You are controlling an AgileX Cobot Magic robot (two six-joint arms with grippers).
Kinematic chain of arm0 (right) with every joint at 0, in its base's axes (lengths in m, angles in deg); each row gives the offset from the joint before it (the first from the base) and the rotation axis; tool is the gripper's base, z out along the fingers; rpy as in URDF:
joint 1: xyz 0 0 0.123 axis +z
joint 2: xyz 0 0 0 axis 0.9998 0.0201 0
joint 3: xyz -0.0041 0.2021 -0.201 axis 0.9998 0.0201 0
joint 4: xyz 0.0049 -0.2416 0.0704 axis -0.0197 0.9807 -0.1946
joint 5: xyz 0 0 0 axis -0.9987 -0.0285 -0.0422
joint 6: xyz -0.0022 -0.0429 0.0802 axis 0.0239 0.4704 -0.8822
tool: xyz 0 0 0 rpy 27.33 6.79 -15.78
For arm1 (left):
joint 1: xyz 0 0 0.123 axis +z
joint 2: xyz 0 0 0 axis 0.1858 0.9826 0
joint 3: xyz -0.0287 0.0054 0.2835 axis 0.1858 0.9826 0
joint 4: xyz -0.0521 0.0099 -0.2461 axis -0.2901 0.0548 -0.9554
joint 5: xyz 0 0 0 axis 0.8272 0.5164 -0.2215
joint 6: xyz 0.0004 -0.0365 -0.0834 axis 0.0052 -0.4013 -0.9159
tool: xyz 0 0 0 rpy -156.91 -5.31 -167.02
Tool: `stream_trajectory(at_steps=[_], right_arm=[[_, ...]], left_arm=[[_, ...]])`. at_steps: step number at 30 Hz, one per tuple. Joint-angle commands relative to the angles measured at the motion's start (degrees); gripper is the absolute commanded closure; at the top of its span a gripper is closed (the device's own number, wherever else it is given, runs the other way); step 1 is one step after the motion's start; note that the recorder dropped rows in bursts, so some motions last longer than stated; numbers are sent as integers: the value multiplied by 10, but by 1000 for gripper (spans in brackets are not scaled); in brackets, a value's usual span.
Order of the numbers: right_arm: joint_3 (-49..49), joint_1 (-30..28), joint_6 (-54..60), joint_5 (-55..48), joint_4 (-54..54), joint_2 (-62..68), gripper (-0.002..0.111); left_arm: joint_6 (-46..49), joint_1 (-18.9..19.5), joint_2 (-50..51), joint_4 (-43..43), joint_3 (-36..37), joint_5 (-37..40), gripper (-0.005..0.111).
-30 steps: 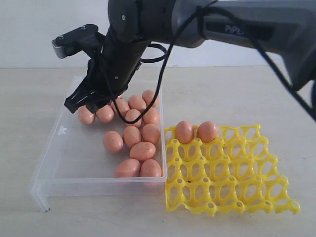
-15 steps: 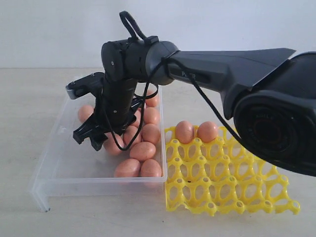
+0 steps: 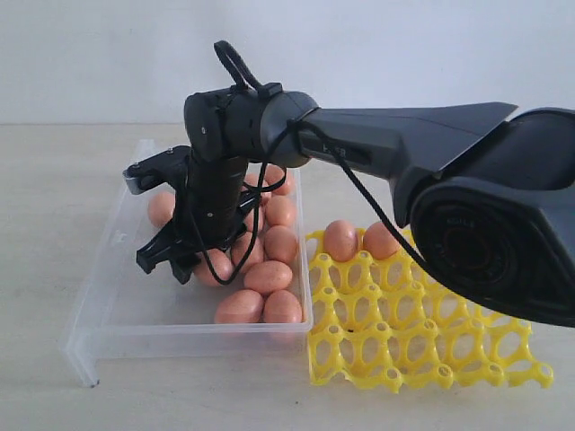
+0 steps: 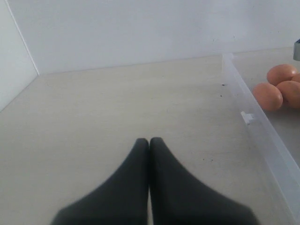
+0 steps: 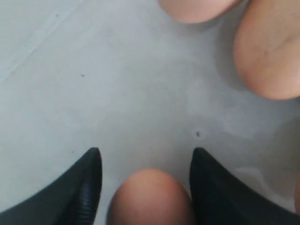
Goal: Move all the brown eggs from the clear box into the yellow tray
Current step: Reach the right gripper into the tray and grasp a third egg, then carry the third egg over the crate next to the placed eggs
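Right arm [image 3: 404,144] comes in from the right of the exterior view and reaches down into the clear box [image 3: 153,310]. Right fingers [image 5: 86,190] stand apart, low over the box floor, one on each side of a single egg [image 5: 150,197]. A thin strip of floor shows between that egg and one finger. The other finger is at the shell or just off it; cannot tell which. No clamp seen, so the fingers are released and the egg sits between them.

Left fingers [image 4: 131,187] are pressed tip to tip, clenched on nothing. They are held well above the bench [image 4: 93,117], well away from the box, pointing nearly level.

Brown eggs [image 3: 268,277]: most lie in a loose cluster in the right half of the clear box as the exterior view shows it, several touching one another. Some are hidden behind the wrist, so no count is taken.

Two eggs sit side by side in the back row of the yellow tray [image 3: 413,341], in the two cups nearest the box: first [image 3: 340,240], second [image 3: 381,241].

The tray lies on the bench just beside the box's right wall. Whether the edges touch, cannot tell.
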Motion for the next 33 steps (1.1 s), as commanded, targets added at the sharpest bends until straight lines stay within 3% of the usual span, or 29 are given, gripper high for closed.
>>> stream_trajectory(at_steps=[1,2,3,13,21,25,28,33], right_arm=[[2,-1,-4,-23,9,8,93],[2,-1,-4,-22,9,8,105],[2,-1,-4,-22,9,8,108],[-7,-1,17,-7,10,-16,108],[0,-1,-18,102,9,-65,108],[50,3,-61,234,-6,-87,108],[145,24,-70,382,-2,-134,108],[369,65,-7,747,15,-233,108]], left_arm=[[-2,-2,2,1,0,-2,111],[-2,-2,2,1,0,-3,111],[-2,-2,2,1,0,-3,111],[-2,-2,2,1,0,-3,111],[-2,-2,2,1,0,-3,111],[-2,-2,2,1,0,-3,111],[-2,-2,2,1,0,-3,111],[-2,-2,2,1,0,-3,111]])
